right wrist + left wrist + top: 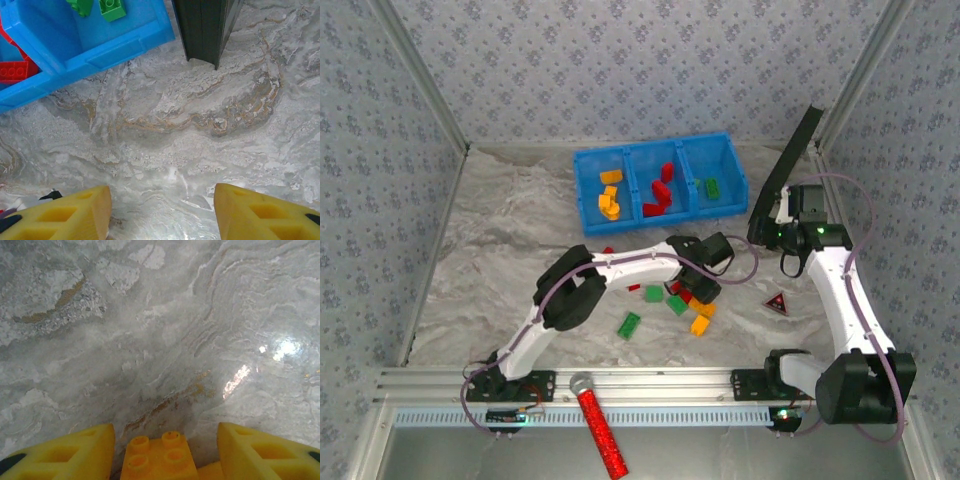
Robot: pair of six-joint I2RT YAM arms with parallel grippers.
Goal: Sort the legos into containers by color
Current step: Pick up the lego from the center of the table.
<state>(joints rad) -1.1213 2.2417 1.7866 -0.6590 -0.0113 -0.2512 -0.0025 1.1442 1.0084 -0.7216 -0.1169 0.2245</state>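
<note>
Left gripper (165, 429) sat spread around an orange lego (159, 460) with gaps both sides, right gripper (162, 192) hung spread over marble table (200, 125), blue tray (115, 50) ahead-left of it.

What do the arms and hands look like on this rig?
The left arm and right arm: white links, black joints, a thin purple cable along each. The hands' fingers are yellow blocky wedges with recessed pockets. A green light glows near the right arm's wrist.
</note>
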